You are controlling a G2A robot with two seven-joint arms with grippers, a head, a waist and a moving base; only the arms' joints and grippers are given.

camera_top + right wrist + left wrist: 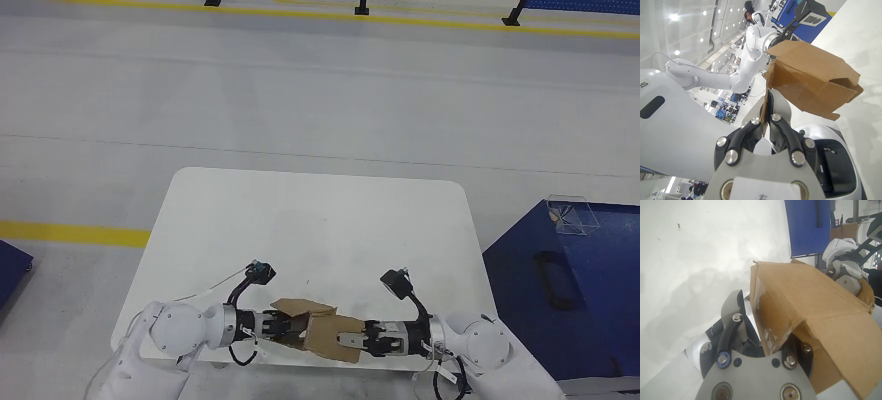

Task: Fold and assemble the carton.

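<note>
A brown carton point(320, 330) hangs between my two grippers above the white table's point(320, 220) front edge, partly unfolded with loose flaps. My left gripper point(287, 325) sits at its left end. In the left wrist view one carton point(800, 291) wall runs down between the fingers of the left gripper point(761, 306). A small gap separates that wall from the visible finger point(738, 306), and the other finger is hidden behind cardboard. My right gripper point(350, 342) is at the right end. It point(768, 94) is shut on a thin flap of the carton point(810, 75).
Most of the table lies bare behind the carton. A blue bin point(560, 290) stands off the table's right side with a clear plastic container point(572, 212) on its corner. A blue panel point(806, 228) stands past the table's edge.
</note>
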